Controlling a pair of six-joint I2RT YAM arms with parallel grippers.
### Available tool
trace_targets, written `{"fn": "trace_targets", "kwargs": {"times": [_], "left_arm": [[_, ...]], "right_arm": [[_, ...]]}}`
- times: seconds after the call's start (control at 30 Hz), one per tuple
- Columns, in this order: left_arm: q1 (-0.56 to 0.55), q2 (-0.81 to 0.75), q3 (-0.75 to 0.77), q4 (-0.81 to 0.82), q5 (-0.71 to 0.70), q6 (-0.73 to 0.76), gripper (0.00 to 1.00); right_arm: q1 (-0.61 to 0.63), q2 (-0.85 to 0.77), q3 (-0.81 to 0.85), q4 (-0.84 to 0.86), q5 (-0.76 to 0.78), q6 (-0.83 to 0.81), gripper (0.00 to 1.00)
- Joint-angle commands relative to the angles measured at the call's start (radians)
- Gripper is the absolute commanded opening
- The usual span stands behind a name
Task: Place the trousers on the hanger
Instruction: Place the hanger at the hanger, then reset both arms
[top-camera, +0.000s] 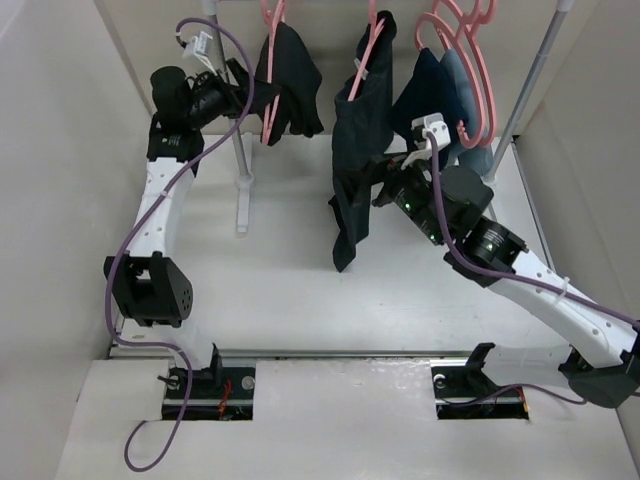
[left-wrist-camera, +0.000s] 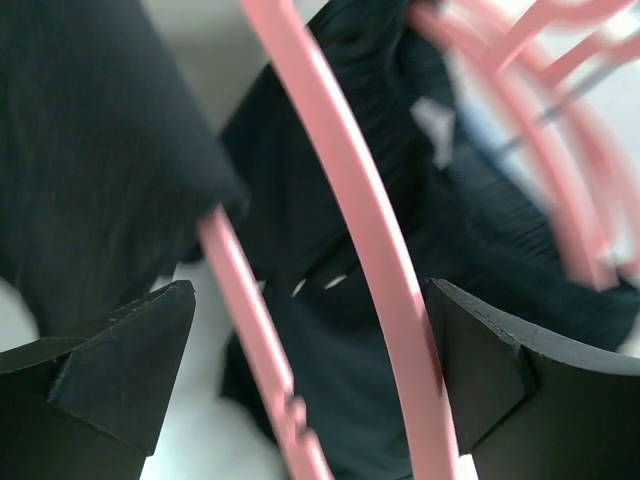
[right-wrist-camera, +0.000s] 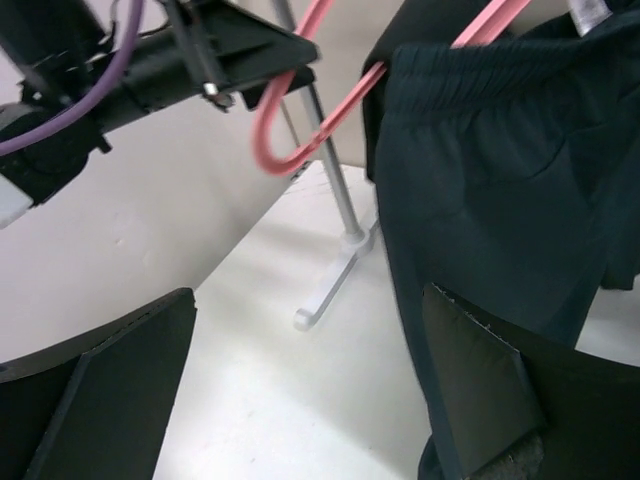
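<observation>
The long black trousers (top-camera: 352, 170) hang from a pink hanger (top-camera: 366, 58) at the middle of the rail, their legs reaching down to the table. My right gripper (top-camera: 378, 183) is open beside them. In the right wrist view its jaws (right-wrist-camera: 308, 295) are empty, and the trousers' leg cloth (right-wrist-camera: 480, 180) hangs by the right finger. My left gripper (top-camera: 248, 97) is open at another pink hanger (top-camera: 268, 105) that carries a shorter black garment (top-camera: 295, 85). In the left wrist view two pink bars (left-wrist-camera: 375, 240) pass between the wide-open jaws (left-wrist-camera: 310, 290).
The rack's left post (top-camera: 240, 170) stands on the table, its foot (right-wrist-camera: 335, 280) in the right wrist view. The right post (top-camera: 525, 90) leans at the far right. Navy and pale-blue clothes (top-camera: 440, 95) hang on several pink hangers (top-camera: 470, 60). Pale walls close in on both sides.
</observation>
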Motion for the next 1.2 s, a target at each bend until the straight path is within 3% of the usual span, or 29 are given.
{"fn": "trace_targets", "kwargs": {"times": [0.0,0.07,0.3,0.63,0.93,1.17], "left_arm": [[-0.061,-0.098,0.021,-0.225,-0.173,0.298,1.00],[-0.072,-0.126,0.011,-0.280,-0.279,0.352,1.00],[-0.081,-0.276,-0.074,-0.362,-0.432,0.507,1.00],[-0.116,-0.519,-0.255,-0.399,-0.471,0.654,1.00],[-0.136,-0.712,-0.301,-0.511,-0.502,0.726,1.00],[-0.136,-0.931,-0.561,-0.563,-0.595,0.743,1.00]], "right_arm": [[0.031,-0.062,-0.033,0.043,-0.013,0.026,0.99],[0.045,-0.072,-0.042,0.043,-0.004,0.036,0.99],[0.066,-0.072,-0.022,-0.161,0.033,0.114,0.99],[0.075,-0.125,-0.073,-0.212,-0.024,0.143,0.99],[0.086,-0.156,-0.102,-0.313,-0.035,0.161,0.99],[0.086,-0.174,-0.175,-0.398,0.004,0.181,0.99]]}}
